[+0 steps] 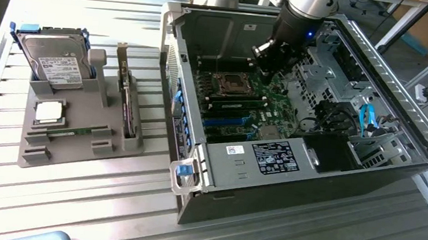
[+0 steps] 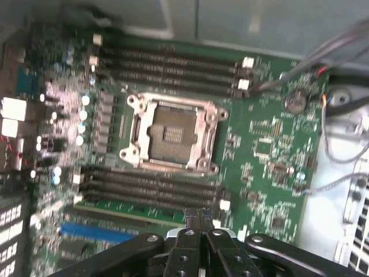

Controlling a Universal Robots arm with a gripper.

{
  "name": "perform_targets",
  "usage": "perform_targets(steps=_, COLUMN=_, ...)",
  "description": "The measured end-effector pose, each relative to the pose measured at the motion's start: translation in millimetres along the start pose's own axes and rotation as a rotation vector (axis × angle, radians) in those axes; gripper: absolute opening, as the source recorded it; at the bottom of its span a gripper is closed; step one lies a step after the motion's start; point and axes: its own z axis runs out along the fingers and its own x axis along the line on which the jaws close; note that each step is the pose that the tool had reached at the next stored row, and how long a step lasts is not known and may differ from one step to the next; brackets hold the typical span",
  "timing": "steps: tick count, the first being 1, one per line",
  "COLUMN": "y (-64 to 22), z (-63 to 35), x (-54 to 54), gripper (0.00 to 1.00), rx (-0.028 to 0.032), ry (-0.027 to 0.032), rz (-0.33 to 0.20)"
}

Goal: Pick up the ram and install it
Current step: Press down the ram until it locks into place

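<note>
Gripper (image 2: 199, 222) hovering over the motherboard (image 2: 265, 156) inside the open computer case (image 1: 272, 160).
Fingers (image 2: 192, 224) are pressing closed together, not touching the ram (image 2: 132, 212), which is lying seated in a slot beside the empty processor socket (image 2: 172, 134).

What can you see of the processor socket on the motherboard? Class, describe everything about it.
The processor socket is a square frame of silvery metal with screw posts at its corners. Its dark centre shows a small grid of contacts, and no chip sits in it. It lies flat on the green motherboard, between two banks of long black memory slots, one bank along each of two opposite sides. Nothing touches it from above.
</note>
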Motion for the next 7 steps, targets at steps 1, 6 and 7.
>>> perform_targets(steps=1, y=0.0, z=0.0, x=0.0, gripper=0.11, rx=0.0028, ry=0.0005, rz=0.0)
perform_targets(steps=6, y=0.0, z=0.0, x=0.0, gripper=0.11, rx=0.003, ry=0.0005, rz=0.0)
perform_targets(steps=7, y=0.0, z=0.0, x=0.0, gripper=0.11, rx=0.003, ry=0.0005, rz=0.0)
